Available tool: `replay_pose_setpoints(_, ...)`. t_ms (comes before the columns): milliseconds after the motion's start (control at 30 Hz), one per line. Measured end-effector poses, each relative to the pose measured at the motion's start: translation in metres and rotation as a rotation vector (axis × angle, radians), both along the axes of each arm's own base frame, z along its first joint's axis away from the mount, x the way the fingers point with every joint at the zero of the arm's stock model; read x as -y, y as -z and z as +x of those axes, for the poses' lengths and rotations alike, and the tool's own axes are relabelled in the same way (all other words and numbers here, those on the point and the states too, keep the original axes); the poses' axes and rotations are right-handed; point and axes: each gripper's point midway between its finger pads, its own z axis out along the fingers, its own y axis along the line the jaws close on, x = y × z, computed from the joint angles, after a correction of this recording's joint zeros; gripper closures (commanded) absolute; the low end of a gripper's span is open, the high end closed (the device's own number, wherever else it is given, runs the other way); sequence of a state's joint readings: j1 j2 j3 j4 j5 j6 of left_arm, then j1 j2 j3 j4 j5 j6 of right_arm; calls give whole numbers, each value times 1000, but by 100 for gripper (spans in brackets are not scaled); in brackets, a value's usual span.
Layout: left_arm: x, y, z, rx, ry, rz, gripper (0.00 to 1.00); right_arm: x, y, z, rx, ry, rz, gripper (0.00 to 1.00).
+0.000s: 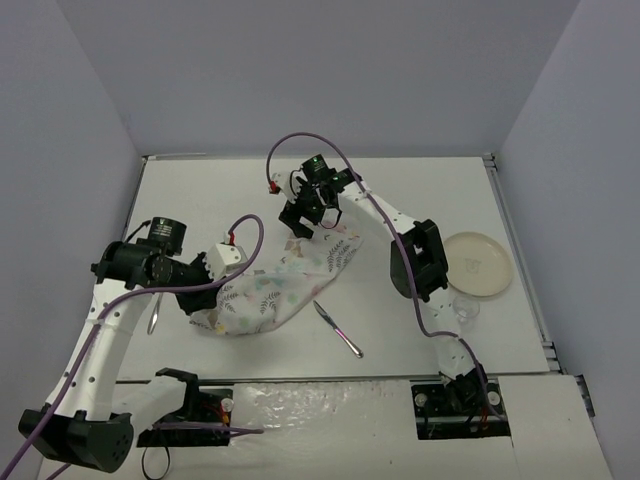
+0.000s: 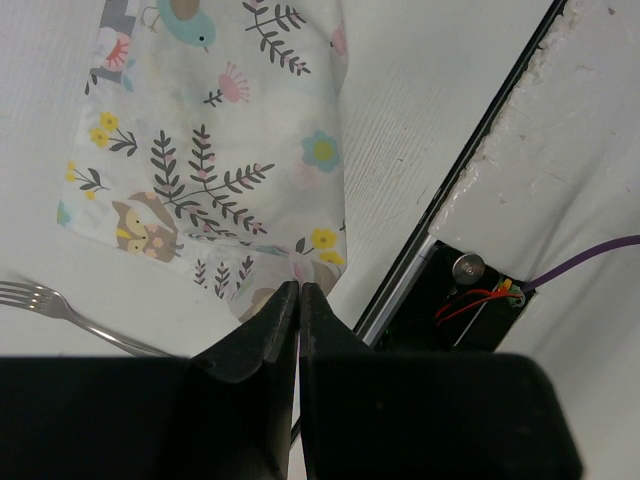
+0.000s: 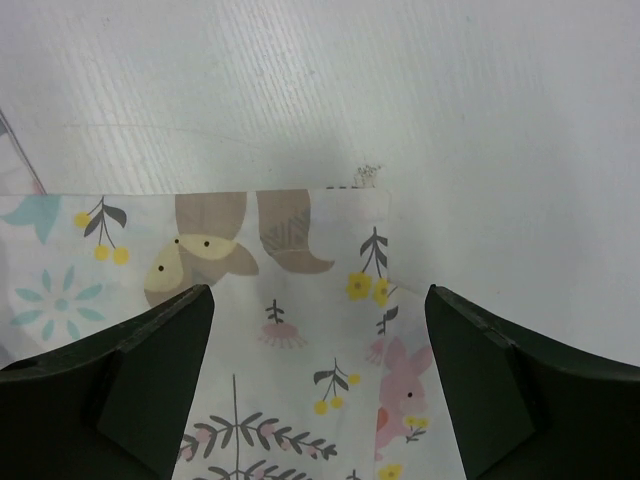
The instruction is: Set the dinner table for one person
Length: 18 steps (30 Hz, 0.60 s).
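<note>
A: The right gripper [image 3: 315, 295] is seen spread apart, directly over the far corner of the mat [image 3: 290, 330]. The left gripper [image 2: 299, 290] is clamped on the near corner.

B: The mat's long axis is laid diagonally across the desk [image 1: 420, 190]. Bare room is found beyond the far corner, and a knife [image 1: 338, 330] is noted just beside the mat's right edge.

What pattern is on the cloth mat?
The cloth mat is white with pastel flowers, leaves, animals; best in left wrist view.
</note>
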<state>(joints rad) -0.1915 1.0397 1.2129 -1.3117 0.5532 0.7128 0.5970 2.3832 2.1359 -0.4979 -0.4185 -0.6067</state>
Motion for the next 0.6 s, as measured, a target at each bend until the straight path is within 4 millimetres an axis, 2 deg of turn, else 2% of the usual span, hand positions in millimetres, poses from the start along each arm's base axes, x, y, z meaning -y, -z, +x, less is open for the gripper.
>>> replay_pose_setpoints(267,0,1,2,-7,-4,0,100,-7,39,-10,-126,-36,21,17)
replay_pose_setpoints(333,0,1,2,-10,-7,0,100,-8,45,-6,-142,-36,39,21)
replay_pose_setpoints(467,0,2,2,-12,-9,0,100,-4,48,8,-159,-21,80,33)
replay_pose_setpoints(500,0,2,2,-13,-10,0,100,-2,48,11,-165,-14,89,33)
replay_pose_setpoints(600,0,2,2,-14,-13,2,100,2,48,20,-170,-6,121,41)
